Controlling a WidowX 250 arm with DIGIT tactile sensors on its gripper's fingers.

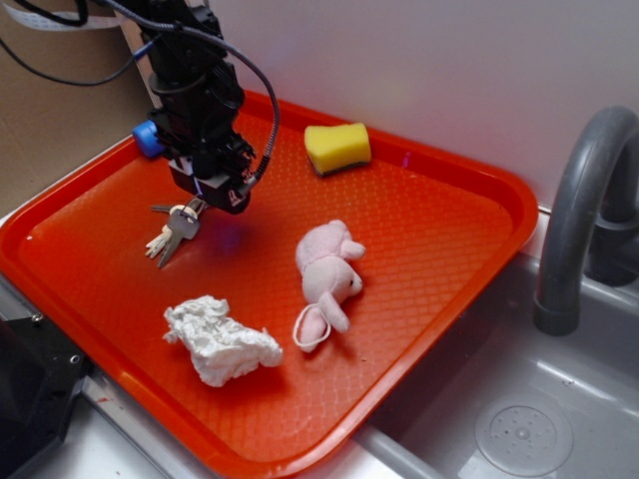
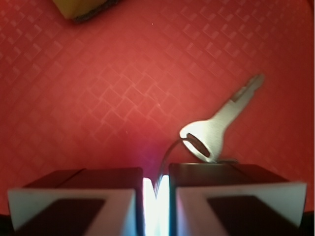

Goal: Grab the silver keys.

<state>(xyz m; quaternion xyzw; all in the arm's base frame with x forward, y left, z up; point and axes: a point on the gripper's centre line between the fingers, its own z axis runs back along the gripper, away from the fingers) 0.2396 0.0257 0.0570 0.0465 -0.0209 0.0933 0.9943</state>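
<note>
The silver keys (image 1: 172,236) are a small bunch at the left of the orange tray (image 1: 439,299), directly under my gripper (image 1: 193,208). In the wrist view the jaws stand almost together, with the thin wire ring (image 2: 165,162) pinched in the narrow gap of the gripper (image 2: 156,196). One flat silver key (image 2: 220,124) hangs from that ring to the right, its blade pointing up and right over the tray floor. The other keys of the bunch are hidden behind the right finger. Whether the bunch still touches the tray I cannot tell.
A yellow sponge (image 1: 337,147) lies at the tray's far side and shows in the wrist view as the sponge (image 2: 81,7). A pink plush toy (image 1: 327,271) and a crumpled white cloth (image 1: 220,341) lie nearer the front. A grey faucet (image 1: 584,200) and sink (image 1: 519,429) are to the right.
</note>
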